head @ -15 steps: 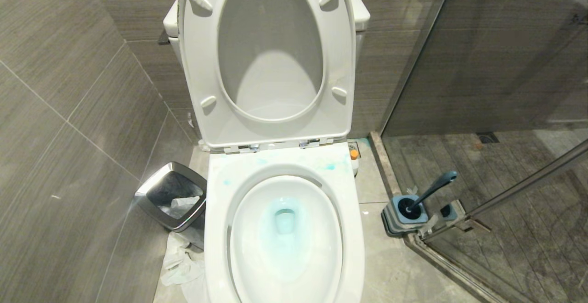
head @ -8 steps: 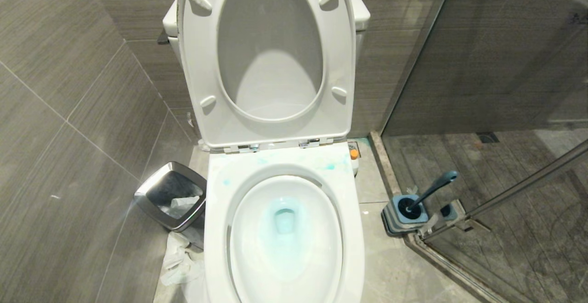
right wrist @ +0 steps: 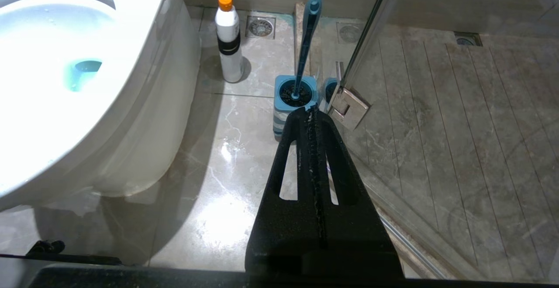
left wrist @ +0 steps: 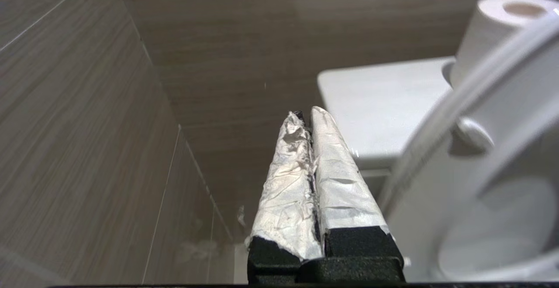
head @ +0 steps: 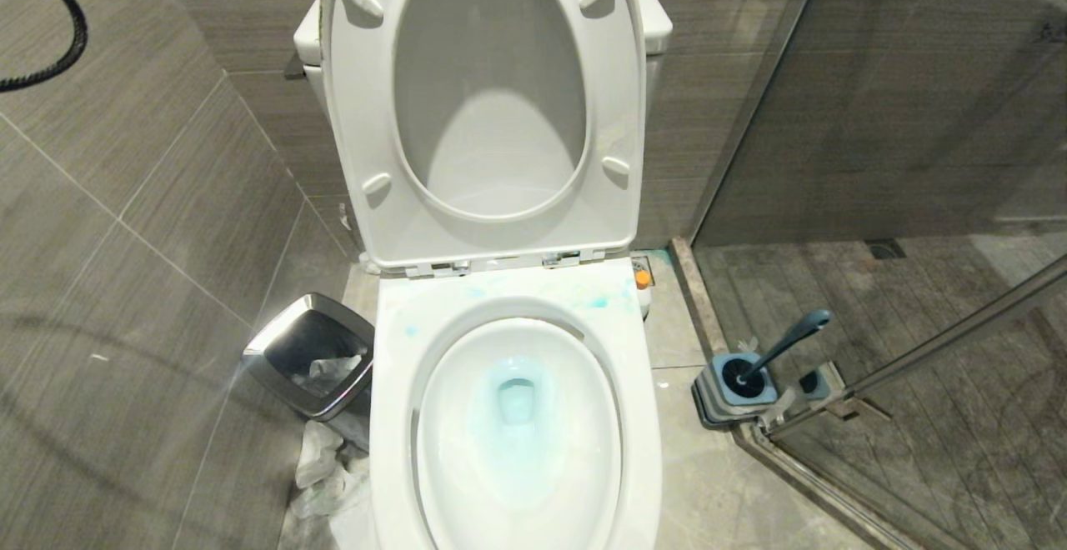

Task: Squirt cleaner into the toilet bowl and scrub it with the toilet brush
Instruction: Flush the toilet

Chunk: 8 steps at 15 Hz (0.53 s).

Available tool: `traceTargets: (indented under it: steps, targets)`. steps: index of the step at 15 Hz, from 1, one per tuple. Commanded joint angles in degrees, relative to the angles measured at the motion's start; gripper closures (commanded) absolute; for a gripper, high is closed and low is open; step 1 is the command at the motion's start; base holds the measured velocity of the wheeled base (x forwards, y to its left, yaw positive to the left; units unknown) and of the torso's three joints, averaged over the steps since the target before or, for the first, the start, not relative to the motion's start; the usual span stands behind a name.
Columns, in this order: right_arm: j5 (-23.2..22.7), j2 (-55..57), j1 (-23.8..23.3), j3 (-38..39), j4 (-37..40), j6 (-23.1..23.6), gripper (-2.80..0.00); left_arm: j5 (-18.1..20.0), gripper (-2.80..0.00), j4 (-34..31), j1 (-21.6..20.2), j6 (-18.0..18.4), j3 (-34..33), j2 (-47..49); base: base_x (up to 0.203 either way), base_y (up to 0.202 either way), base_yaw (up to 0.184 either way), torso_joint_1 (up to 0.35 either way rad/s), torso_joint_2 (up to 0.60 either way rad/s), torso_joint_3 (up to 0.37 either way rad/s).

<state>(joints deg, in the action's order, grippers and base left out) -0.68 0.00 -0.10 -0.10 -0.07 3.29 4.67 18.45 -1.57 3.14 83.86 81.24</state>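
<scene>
The toilet bowl (head: pixel 517 417) stands open with seat and lid up and pale blue water in it. The cleaner (right wrist: pixel 229 39), a white bottle with an orange cap (head: pixel 642 279), stands on the floor beside the toilet's right rear. The toilet brush (head: pixel 783 342) sits in its blue square holder (right wrist: pixel 295 96) by the glass door. My left gripper (left wrist: pixel 305 115), its fingers wrapped in white tape, is shut and empty, raised left of the cistern (left wrist: pixel 384 104). My right gripper (right wrist: pixel 311 110) is shut and empty, high over the floor, short of the brush holder.
A steel-rimmed bin (head: pixel 313 354) stands left of the toilet, crumpled paper (head: pixel 329 475) on the floor by it. A paper roll (left wrist: pixel 493 30) sits on the cistern. The glass shower door and its hinge (right wrist: pixel 349 107) lie right of the brush. A black cable (head: pixel 58 42) hangs top left.
A black cable from my left arm has come into the head view's top left corner. Toilet, bottle and brush have not moved.
</scene>
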Motion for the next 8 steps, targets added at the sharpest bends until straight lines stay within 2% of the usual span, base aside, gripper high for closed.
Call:
traceTargets:
  steps: [1,5,7,8]
  targets:
    - [-0.02,0.09,0.01,0.01,-0.01,0.05,0.0,0.17,0.0,1.0,-1.7,-2.99,7.8,10.44,0.0,0.0,0.0,0.0,0.0,0.0]
    - [-0.02,0.09,0.01,0.01,-0.01,0.05,0.0,1.78,0.0,2.42,-2.06,-10.16,10.64,15.35,0.0,0.0,0.0,0.0,0.0,0.0]
    - [-0.02,0.09,0.01,0.01,-0.01,0.05,0.0,2.63,0.0,5.88,-1.77,-11.55,12.99,18.59,0.0,0.0,0.0,0.0,0.0,0.0]
    - [-0.02,0.09,0.01,0.01,-0.01,0.05,0.0,4.5,0.0,7.51,-1.77,-11.65,13.61,19.75,0.0,0.0,0.0,0.0,0.0,0.0]
